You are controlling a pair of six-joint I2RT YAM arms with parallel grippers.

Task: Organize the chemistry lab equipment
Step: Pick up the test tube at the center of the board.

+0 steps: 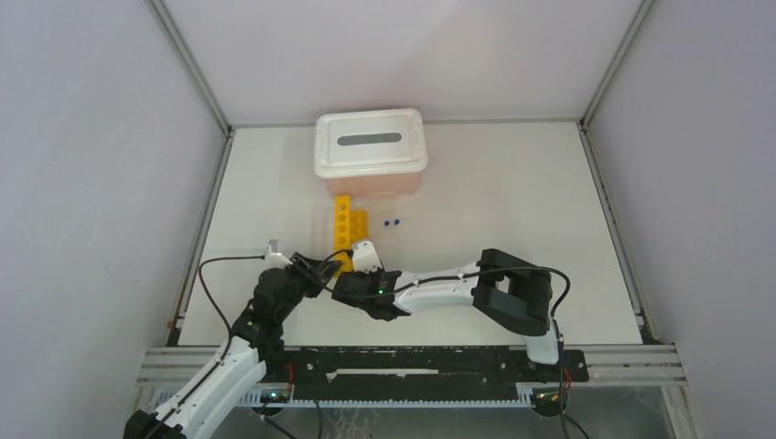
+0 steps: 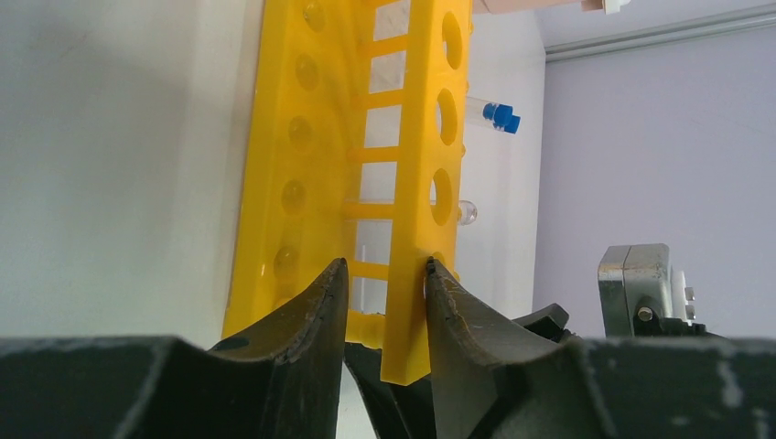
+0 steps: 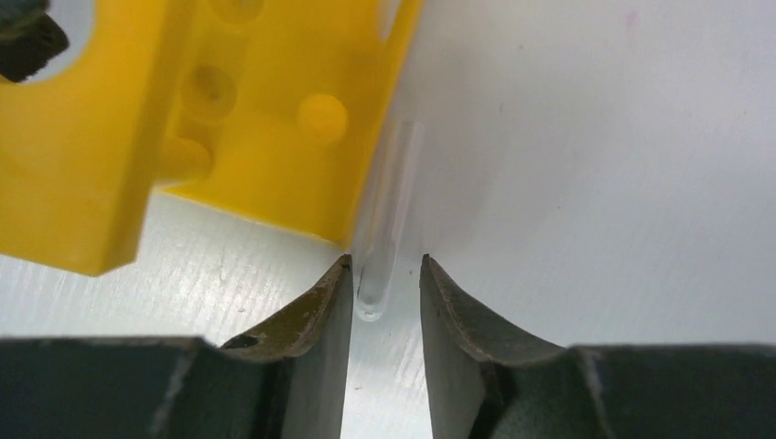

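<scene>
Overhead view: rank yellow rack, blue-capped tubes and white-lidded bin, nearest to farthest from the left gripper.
1. Yellow rack, its near end at the left gripper.
2. Blue-capped tubes, right of the rack, mid-table.
3. White-lidded bin, behind the rack, far side.

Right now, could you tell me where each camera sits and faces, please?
Top external: above and behind the bases, looking down the table; both arms show.
Left wrist: behind the left gripper, facing along the yellow rack; fingers straddle its wall.
Right wrist: behind the right gripper, facing a clear tube beside the rack; fingers show.
Shared: all three show the rack.
</scene>
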